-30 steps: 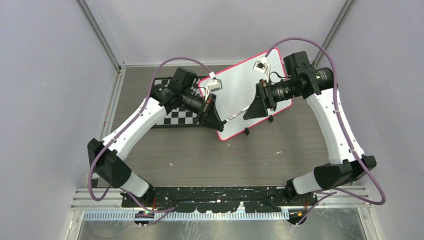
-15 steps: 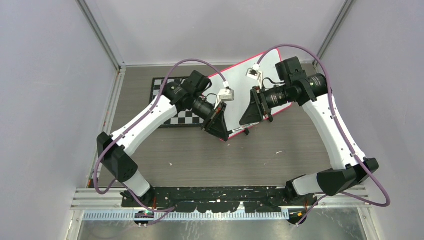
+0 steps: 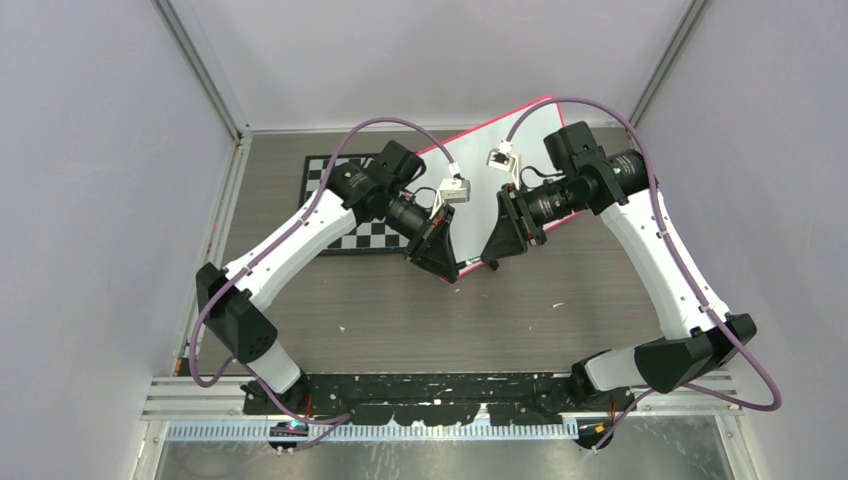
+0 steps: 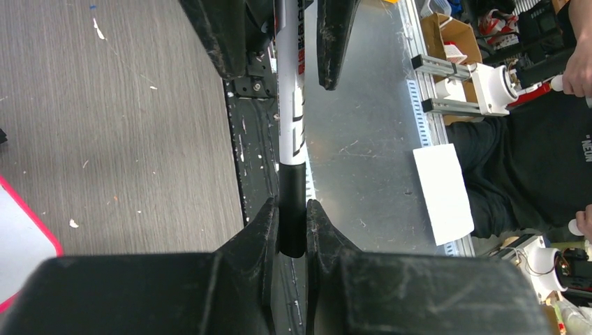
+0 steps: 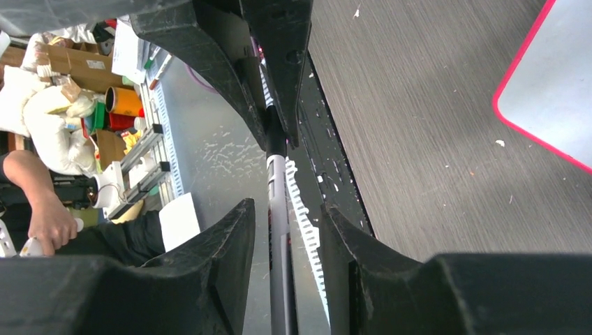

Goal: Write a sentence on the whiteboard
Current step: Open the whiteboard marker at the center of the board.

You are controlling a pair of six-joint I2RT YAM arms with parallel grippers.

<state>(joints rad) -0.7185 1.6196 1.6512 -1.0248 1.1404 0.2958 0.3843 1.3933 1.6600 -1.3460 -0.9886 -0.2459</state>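
Finding one: your left gripper point(image 4: 292, 211) is clamping narrow on the black end of the marker point(image 4: 292, 105). I judge that end to be the cap. The white barrel is running straight out from it towards your right gripper point(image 5: 283, 216).

Finding two: your right gripper is straddling that barrel with its jaws part-way wide. A gap is showing on each side of the barrel in both wrist views, so I am not recording a grip there.

Finding three, on which the next move depends: the marker's long axis is lying along the line between the two grippers. It is hanging above the table point(image 3: 400, 310), over the near corner of the whiteboard point(image 3: 470, 160). Any pull to free the cap should be going along that line and not across it (a sideways tug may be twisting the barrel out of the jaws).

Finding four: the whiteboard is propped up at a slant and askew, reaching from under the grippers to the table's far edge, right of the checkerboard point(image 3: 335, 175). Your right arm is sitting nearer to it. No words of the sentence are showing on the bare part of the whiteboard, and the arms are hiding the remainder.
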